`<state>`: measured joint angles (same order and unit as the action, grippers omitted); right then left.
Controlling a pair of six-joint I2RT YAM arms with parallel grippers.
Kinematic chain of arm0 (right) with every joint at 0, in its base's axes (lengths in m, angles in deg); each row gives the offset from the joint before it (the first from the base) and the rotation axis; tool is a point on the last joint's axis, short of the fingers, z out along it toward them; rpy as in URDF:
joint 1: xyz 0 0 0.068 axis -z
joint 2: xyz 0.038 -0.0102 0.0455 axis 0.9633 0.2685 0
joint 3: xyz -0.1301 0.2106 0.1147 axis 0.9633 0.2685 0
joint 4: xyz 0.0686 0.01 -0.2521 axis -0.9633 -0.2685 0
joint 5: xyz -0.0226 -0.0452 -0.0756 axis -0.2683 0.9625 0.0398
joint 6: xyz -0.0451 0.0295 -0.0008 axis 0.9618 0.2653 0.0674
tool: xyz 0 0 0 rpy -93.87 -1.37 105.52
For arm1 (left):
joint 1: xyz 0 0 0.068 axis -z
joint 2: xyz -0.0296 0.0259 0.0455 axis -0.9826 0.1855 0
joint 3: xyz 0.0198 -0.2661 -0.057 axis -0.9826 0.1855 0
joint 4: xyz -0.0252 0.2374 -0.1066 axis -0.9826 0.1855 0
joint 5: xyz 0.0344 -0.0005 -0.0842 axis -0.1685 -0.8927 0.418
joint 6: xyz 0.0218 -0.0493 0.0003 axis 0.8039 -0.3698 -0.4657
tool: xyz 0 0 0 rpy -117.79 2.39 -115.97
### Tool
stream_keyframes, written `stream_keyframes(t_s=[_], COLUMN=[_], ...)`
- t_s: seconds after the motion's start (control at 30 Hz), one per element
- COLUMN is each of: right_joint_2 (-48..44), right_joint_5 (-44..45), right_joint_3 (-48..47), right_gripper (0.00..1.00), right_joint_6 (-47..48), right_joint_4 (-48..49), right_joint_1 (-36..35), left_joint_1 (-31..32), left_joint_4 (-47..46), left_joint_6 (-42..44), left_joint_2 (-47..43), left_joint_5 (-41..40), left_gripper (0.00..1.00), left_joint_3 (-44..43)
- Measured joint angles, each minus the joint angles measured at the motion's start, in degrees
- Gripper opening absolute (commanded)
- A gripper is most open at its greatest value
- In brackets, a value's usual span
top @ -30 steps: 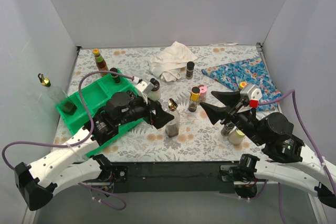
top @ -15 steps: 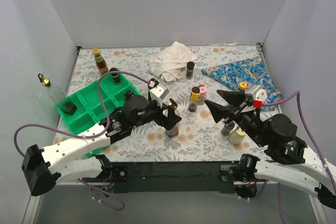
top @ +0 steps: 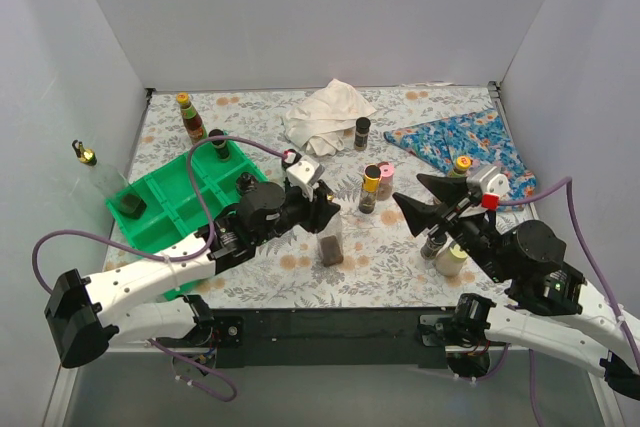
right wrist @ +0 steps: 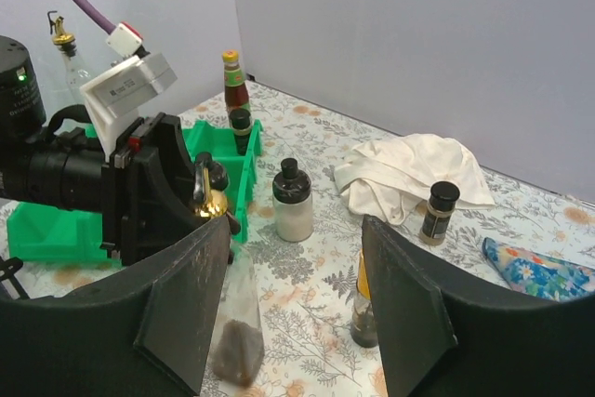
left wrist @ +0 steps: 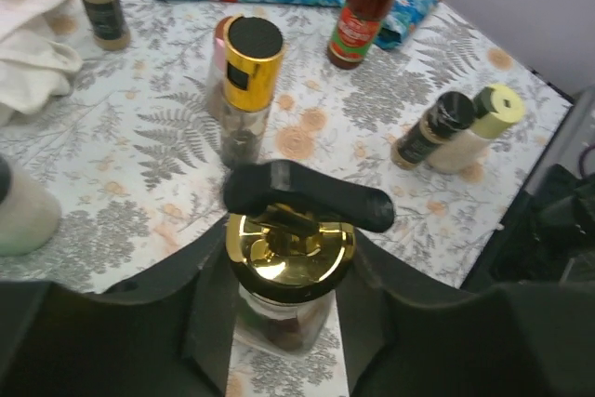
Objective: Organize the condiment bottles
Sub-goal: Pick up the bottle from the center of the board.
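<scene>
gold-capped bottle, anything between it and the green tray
Nothing visible stands on the direct line from the gold-capped bottle to the green tray. The cream jar stands near the tray's right corner, seemingly just beyond that line. The left gripper flanks the bottle's cap.

- The left gripper (top: 322,212) sits over the top of a clear bottle (top: 330,244), which stands upright with dark stuff in its lower part.
- The right gripper (top: 408,190) hangs with its fingers spread wide, near a yellow-capped bottle (top: 371,188) and a pink-capped bottle (top: 386,179) — these two just beside each other.
- A dark bottle (top: 433,244) and a cream bottle (top: 450,260) stand side by side, close against the right arm.
- The green tray (top: 165,187) holds another clear bottle (top: 128,204) at its left end and a black-capped bottle (top: 218,144) at its far corner.
</scene>
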<state>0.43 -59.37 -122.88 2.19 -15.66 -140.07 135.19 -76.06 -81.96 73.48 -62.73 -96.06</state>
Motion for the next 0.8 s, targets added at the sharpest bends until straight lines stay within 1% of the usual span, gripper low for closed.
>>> stream_keyframes(t_s=[0.07, 0.1, 0.13, 0.23, 0.3, 0.47, 0.6, 0.8], right_joint_2=[-0.24, -0.35, -0.48, -0.85, -1.05, -1.38, -1.62, -2.95], right_joint_5=[0.15, 0.22, 0.31, 0.37, 0.37, 0.35, 0.33, 0.35], right_joint_3=[0.50, 0.68, 0.83, 0.90, 0.90, 0.90, 0.90, 0.90], right_gripper=[0.67, 0.67, 0.67, 0.67, 0.67, 0.67, 0.67, 0.67], right_joint_6=[0.04, 0.04, 0.04, 0.04, 0.02, -0.11, -0.35, -1.29], right_joint_4=[-0.13, -0.20, -0.22, -0.33, -0.35, -0.37, -0.66, -1.77], right_joint_1=[0.00, 0.00, 0.00, 0.00, 0.00, 0.00, 0.00, 0.00], left_joint_1=[-0.04, -0.15, 0.02, 0.35, 0.35, 0.35, 0.37, 0.35], left_joint_4=[-0.09, 0.07, 0.37, 1.97, 4.76, 11.63, 14.86, 20.90], left_joint_6=[0.13, -0.85, -0.68, -1.68, -2.32, -3.50, -4.90, -4.94], left_joint_2=[-0.13, -0.15, -0.24, -0.72, -0.72, -0.68, -0.90, -1.01], left_joint_5=[-1.33, -1.03, -1.25, -1.86, -2.99, -7.65, -14.34, -30.58], left_gripper=[0.13, 0.03, 0.00, 0.00, 0.00, 0.00, 0.00, 0.00], left_joint_3=[0.00, 0.04, 0.04, -0.26, -1.70, -8.57, -13.84, -20.26])
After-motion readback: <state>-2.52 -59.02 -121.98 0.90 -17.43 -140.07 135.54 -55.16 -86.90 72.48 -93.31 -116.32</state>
